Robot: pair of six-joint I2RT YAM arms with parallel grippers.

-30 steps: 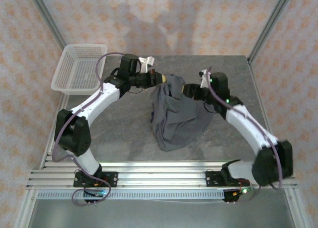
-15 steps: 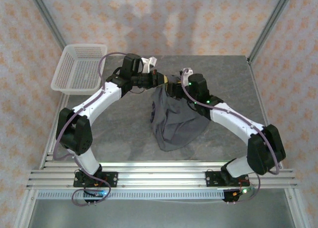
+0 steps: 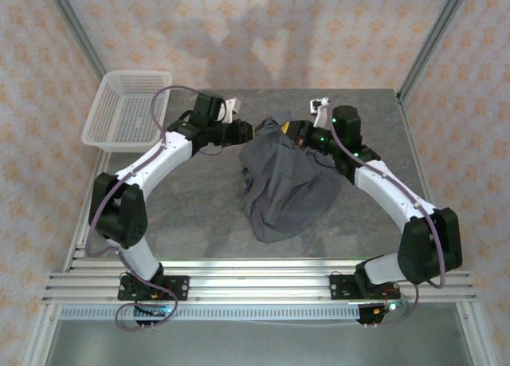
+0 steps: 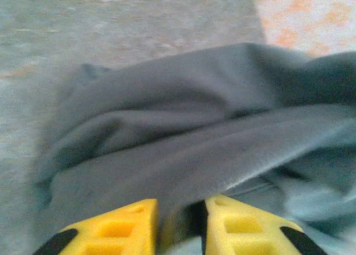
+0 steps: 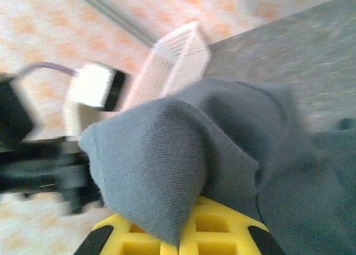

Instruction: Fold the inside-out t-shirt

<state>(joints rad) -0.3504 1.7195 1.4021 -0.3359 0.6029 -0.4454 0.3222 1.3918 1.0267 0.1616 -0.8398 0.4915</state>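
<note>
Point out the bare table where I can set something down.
Free: the table between the left arm and the t-shirt, and its far right corner behind the right arm. Crowded: the far middle, where the left gripper and right gripper meet the t-shirt; the basket sits far left.

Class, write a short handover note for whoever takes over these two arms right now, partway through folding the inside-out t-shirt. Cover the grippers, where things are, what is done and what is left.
Left gripper: jaws a little apart, with shirt cloth lying between the fingers. The grip looks loose.
Right gripper: shut on a fold of the inside-out t-shirt.
T-shirt: bunched mid-table, its far edge gathered at the two grippers.
White mesh basket: at the far left corner, apart from the shirt.
Done: no flat fold yet.
Left: spread the shirt flat, then fold it.
</note>
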